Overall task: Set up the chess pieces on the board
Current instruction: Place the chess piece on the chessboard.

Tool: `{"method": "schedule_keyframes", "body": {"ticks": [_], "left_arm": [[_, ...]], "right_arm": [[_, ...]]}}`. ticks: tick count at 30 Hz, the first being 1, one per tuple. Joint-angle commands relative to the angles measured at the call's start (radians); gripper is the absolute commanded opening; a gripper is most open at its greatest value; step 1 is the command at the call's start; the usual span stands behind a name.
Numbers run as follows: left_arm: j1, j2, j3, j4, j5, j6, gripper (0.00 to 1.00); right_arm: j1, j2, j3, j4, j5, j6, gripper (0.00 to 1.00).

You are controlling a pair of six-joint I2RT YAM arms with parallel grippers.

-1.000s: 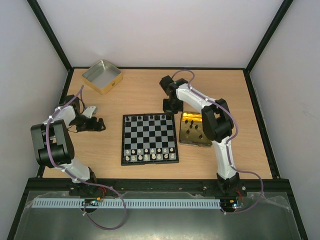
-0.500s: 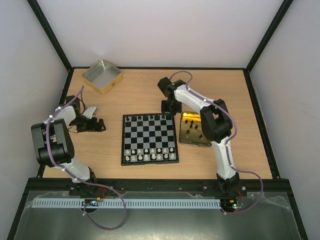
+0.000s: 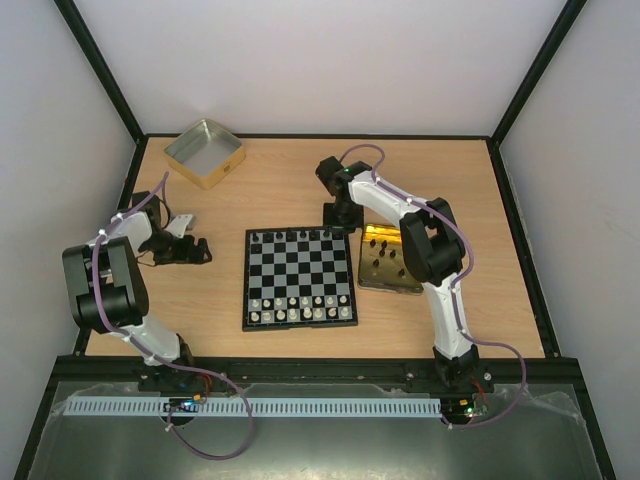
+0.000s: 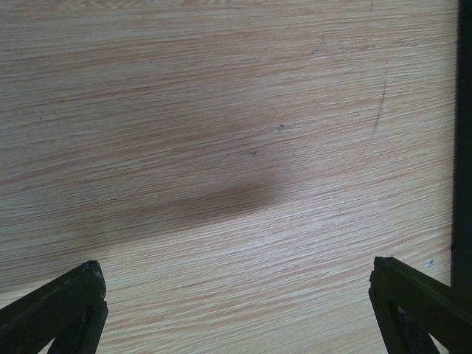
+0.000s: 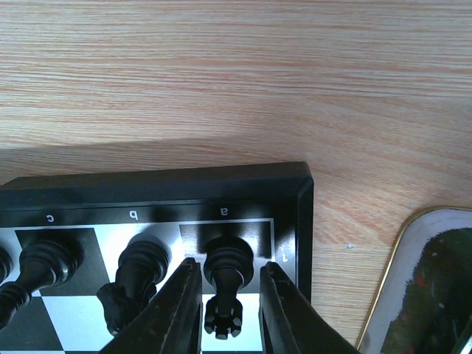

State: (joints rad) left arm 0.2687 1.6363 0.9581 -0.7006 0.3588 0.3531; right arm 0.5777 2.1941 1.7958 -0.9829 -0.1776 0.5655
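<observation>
My right jaws, barely parted, flank a black rook (image 5: 228, 269) on the board (image 5: 169, 184) corner, left jaws spread; black pieces (image 3: 390, 262) wait in the gold tin (image 3: 372, 236).

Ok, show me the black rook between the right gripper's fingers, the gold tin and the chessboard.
black rook (image 5: 225, 286), right wrist view, on its stem.
gold tin (image 3: 371, 238), top view, on a bare corner of its floor.
chessboard (image 3: 300, 272), top view, on an empty middle square.
</observation>
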Motion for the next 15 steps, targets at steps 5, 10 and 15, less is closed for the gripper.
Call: {"method": "schedule_keyframes", "body": {"ticks": [5, 10, 15], "left_arm": [[-0.002, 0.016, -0.012, -0.007, 0.006, 0.007, 0.97], [-0.002, 0.016, -0.012, -0.007, 0.006, 0.007, 0.97], [-0.002, 0.02, -0.013, -0.005, 0.005, 0.01, 0.97]], "right_arm": [[0.007, 0.009, 0.011, 0.003, 0.025, 0.016, 0.21], [0.007, 0.022, 0.041, -0.007, 0.047, 0.017, 0.22], [0.007, 0.039, 0.079, -0.022, 0.062, 0.014, 0.22]]}}
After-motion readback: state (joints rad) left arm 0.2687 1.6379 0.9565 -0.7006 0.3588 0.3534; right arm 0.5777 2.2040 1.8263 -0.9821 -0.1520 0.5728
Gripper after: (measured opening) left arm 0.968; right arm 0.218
